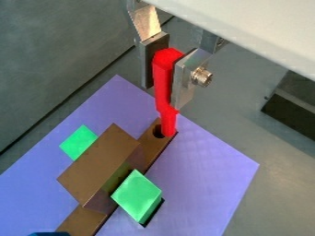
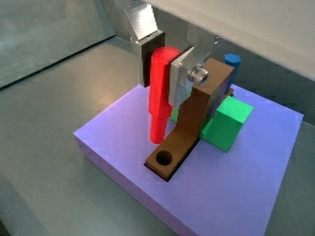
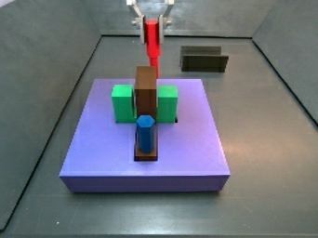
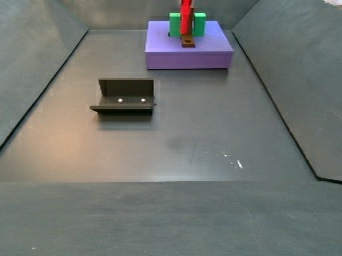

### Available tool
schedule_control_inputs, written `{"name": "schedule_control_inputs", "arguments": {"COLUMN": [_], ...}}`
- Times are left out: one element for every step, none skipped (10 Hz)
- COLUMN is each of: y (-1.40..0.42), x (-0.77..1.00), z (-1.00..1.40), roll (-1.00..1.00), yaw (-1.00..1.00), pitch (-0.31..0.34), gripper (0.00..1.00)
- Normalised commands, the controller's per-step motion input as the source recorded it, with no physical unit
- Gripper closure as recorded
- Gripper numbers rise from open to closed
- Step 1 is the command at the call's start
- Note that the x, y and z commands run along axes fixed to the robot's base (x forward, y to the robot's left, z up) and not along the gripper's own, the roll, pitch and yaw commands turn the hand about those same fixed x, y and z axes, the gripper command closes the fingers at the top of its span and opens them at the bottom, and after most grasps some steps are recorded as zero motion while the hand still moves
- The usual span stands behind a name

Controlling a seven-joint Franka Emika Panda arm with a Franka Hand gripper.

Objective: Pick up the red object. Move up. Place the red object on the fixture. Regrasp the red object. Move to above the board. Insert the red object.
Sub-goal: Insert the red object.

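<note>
The tool was clamped on the upper part of the red peg, holding it upright over the purple-blue board, at the far end of the brown block. This looked like the insertion step: the peg's lower tip hung above the round hole, a little to one side, and the next move probably called for a small sideways shift over the hole, then a descent. A wrist view showed that hole clearly; a side view instead showed the blue hexagonal peg and the empty fixture beyond the board.
</note>
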Motion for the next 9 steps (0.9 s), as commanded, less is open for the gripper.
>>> {"name": "schedule_control_inputs", "arguments": {"y": [0.04, 0.05, 0.04, 0.07, 0.00, 0.00, 0.00, 0.00, 0.00], "x": [0.00, 0.00, 0.00, 0.00, 0.00, 0.00, -0.05, -0.06, -0.08], "z": [-0.15, -0.13, -0.13, -0.10, -0.01, -0.03, -0.07, -0.08, -0.09], "roll": [0.00, 0.00, 0.00, 0.04, 0.01, 0.00, 0.00, 0.00, 0.00], "yaw": [0.00, 0.00, 0.00, 0.00, 0.00, 0.00, -0.01, -0.01, -0.01], "pitch": [0.000, 0.000, 0.000, 0.000, 0.000, 0.000, 0.000, 0.000, 0.000], "gripper": [1.00, 1.00, 1.00, 1.00, 1.00, 1.00, 1.00, 1.00, 1.00]}}
